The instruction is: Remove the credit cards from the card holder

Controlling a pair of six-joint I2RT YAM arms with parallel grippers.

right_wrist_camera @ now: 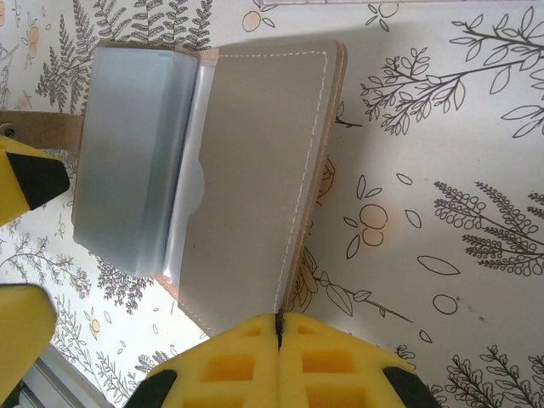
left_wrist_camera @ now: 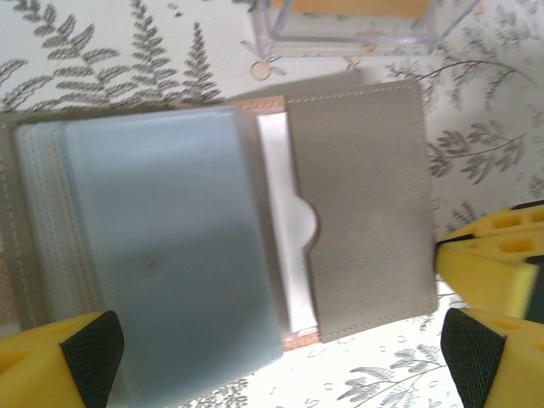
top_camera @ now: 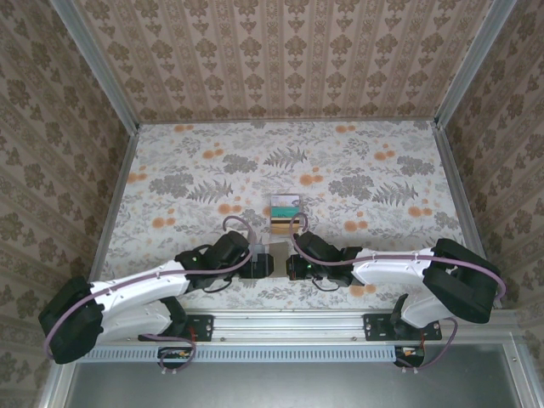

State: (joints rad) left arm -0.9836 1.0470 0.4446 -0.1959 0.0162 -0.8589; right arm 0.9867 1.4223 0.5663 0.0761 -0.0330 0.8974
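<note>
Risking a slip on a very thin purchase, the right gripper (right_wrist_camera: 279, 330) has only the stitched taupe edge of the card holder (right_wrist_camera: 255, 170) between its yellow fingers. Any tug from the other arm could, by the look of it, pull that flap free or drag the whole holder across the table (top_camera: 382, 170) instead of freeing a card. A second hazard sits opposite: should the left gripper (left_wrist_camera: 280, 357) come together where it hangs, it would likely pinch the bundle of clear pocket leaves (left_wrist_camera: 161, 255) rather than a single card. As for the tools themselves, the right fingers are pressed tight together, clamping the holder's flap at its near edge. The left fingers are spread wide, straddling the open holder, gripping nothing and, as far as the wrist view tells, touching nothing. The holder lies open near the table's near edge between the two grippers, a pale card (left_wrist_camera: 283, 255) showing in its taupe slot behind a thumb notch. Just beyond it stands a small clear box (left_wrist_camera: 357, 38), in which a teal-green card (top_camera: 286, 204) and a gold-tan card (top_camera: 283, 223) rest.
</note>
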